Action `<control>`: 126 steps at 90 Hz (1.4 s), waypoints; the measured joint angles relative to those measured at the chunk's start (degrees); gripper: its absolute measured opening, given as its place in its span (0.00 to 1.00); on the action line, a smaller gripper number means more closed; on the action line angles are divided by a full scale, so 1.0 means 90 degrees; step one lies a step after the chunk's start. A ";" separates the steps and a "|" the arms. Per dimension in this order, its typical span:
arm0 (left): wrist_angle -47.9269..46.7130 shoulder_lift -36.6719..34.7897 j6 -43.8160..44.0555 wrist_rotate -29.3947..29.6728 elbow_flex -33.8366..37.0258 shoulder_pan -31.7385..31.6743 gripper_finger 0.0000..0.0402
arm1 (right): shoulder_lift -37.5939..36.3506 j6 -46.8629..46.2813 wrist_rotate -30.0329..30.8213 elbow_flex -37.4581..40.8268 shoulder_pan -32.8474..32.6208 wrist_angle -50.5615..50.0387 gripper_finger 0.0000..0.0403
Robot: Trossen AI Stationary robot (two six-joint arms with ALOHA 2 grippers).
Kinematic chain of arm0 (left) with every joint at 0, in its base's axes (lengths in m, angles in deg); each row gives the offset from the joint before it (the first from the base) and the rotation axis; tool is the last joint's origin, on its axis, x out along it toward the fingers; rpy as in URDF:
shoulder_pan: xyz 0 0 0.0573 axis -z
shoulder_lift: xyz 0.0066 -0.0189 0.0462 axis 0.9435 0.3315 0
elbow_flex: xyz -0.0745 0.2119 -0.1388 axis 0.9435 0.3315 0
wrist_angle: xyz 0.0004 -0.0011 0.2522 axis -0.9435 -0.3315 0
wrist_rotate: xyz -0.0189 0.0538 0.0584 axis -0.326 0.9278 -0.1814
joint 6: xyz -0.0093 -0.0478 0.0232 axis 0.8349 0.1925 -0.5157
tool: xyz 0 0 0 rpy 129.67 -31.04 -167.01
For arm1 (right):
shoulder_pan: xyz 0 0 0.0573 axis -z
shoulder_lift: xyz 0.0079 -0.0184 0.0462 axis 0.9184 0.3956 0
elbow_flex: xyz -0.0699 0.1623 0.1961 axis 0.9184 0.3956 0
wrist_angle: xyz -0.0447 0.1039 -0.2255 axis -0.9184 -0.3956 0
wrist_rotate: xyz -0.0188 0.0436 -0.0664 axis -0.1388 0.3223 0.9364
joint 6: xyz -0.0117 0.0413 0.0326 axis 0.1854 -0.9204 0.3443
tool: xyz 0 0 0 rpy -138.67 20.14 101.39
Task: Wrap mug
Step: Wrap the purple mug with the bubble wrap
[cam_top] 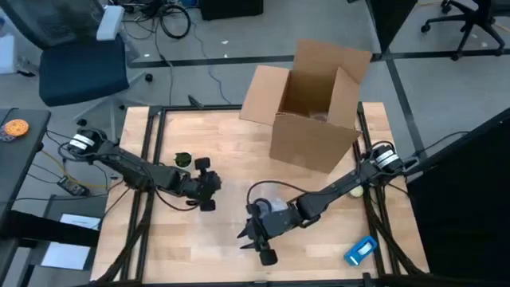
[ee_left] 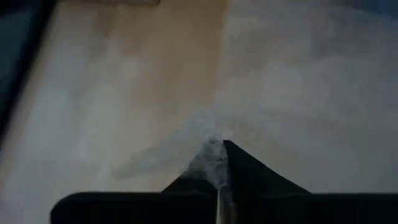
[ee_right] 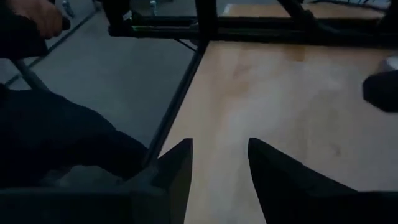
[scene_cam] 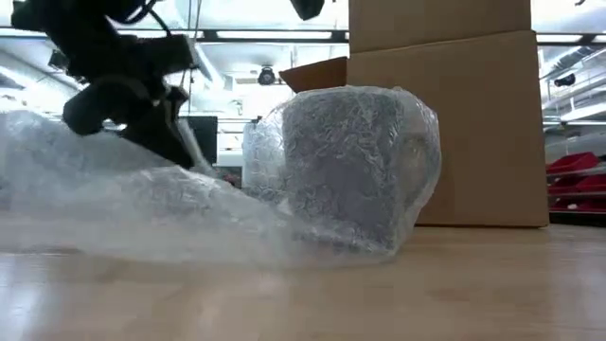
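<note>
High view: wooden table [cam_top: 231, 151] at frame centre, an open cardboard box [cam_top: 312, 104] at its upper right, a small blue item [cam_top: 360, 250] at lower right, a green object [cam_top: 183, 160] left of centre. Left claw [cam_top: 209, 191], left of centre, is closed, pinching a fold of bubble wrap [ee_left: 208, 163], as the left wrist view confirms. Right claw [cam_top: 256, 244], lower centre, stands parted and empty; its two fingers [ee_right: 177, 168] show a clear gap over bare table. Low view: mug [scene_cam: 346, 166] upright at frame centre, swathed in bubble wrap whose loose sheet trails toward the left edge, box standing behind it.
</note>
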 joint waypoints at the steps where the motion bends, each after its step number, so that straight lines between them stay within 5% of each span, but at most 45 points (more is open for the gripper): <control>1: 0.0002 0.0000 0.0037 -0.0055 0.0013 -0.0002 0.00 | -0.0002 -0.0066 -0.0016 0.0000 -0.0011 -0.0066 0.32; 23: 0.0209 0.0000 0.0705 -0.1465 0.0046 0.0118 0.00 | -0.0002 -0.2087 -0.0600 0.0000 -0.0474 -0.2034 0.31; 45: 0.0753 0.0000 0.1032 -0.2810 0.0045 0.0475 0.00 | -0.0002 -0.3056 0.0567 0.0000 -0.0450 -0.4258 0.31; 85: 0.0578 0.0000 0.1574 -0.2388 0.0045 0.0675 0.00 | -0.0002 -0.2155 0.1491 0.0000 0.0588 -0.4599 0.31; 110: 0.0644 0.0000 0.3833 -0.1794 0.0045 0.0667 0.00 | -0.0002 -0.1188 0.2388 0.0000 0.1036 -0.4066 0.31; 126: 0.0698 0.0000 0.5058 -0.1445 0.0045 0.0781 0.00 | -0.0091 -0.0629 0.2389 0.0000 0.1116 -0.4003 0.31</control>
